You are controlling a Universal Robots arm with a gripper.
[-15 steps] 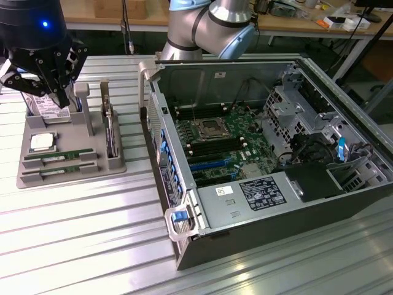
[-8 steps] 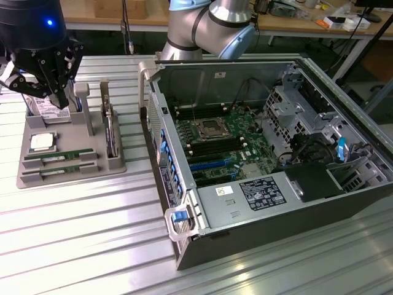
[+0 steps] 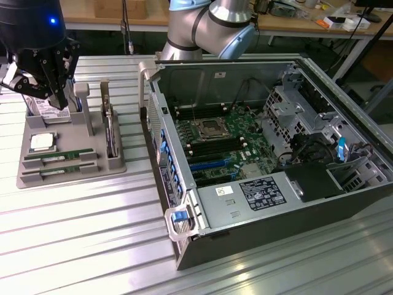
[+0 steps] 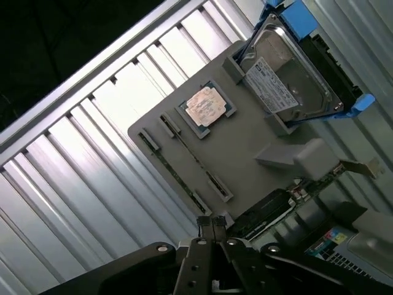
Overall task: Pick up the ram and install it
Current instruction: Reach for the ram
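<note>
**Grey tray [image 3: 73, 179], ram [image 3: 58, 156] not yet lifted**

Ribbed metal table [image 3: 73, 246] beneath all. Open computer case [image 3: 258, 239] laid on its side, memory slots [image 3: 212, 145] facing up for insertion from above. At its nine o'clock in the exterior view, tray keeping the ram on edge, easy to pinch. Over the tray's twelve o'clock end, gripper [image 3: 60, 101] pinched shut, empty.

The jaws, pressed together, hang above the grey holder [image 3: 61, 179]; just below them lie the processor [image 3: 42, 141] and two ram sticks [image 3: 58, 156], the open computer case [image 3: 258, 153] well apart.
</note>
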